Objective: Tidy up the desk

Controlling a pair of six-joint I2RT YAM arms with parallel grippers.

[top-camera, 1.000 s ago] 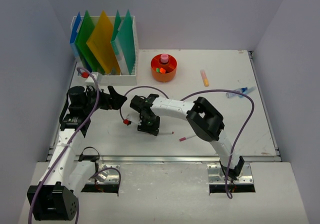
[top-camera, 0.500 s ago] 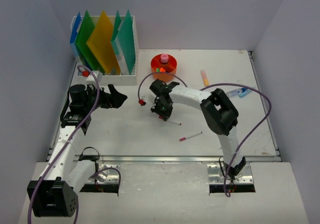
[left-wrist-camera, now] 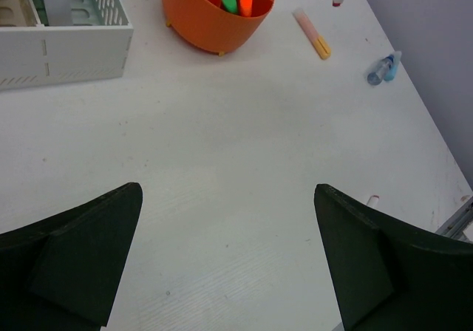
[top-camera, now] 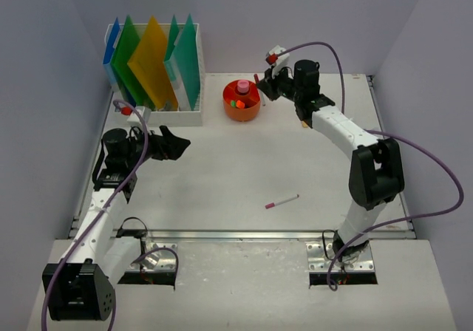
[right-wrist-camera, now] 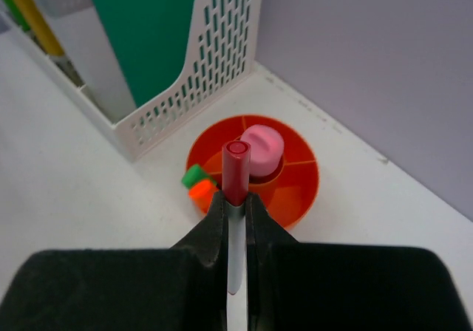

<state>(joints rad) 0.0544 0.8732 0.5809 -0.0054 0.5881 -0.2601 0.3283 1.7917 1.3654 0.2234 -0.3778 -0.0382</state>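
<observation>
White desk (top-camera: 222, 176) lies seemingly well beneath right claw (right-wrist-camera: 236, 202) clamping pen (right-wrist-camera: 237, 161).

Bright, even light fills the room; only faint soft shadows lie on the large white flat desk (top-camera: 222, 176) under the right gripper (right-wrist-camera: 236, 198).

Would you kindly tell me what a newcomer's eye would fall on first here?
The blue, green and yellow folders upright in the white file rack at the far left stand out most. Next comes the orange pen holder beside it, near which the right end effector grips a red-capped pen.
</observation>
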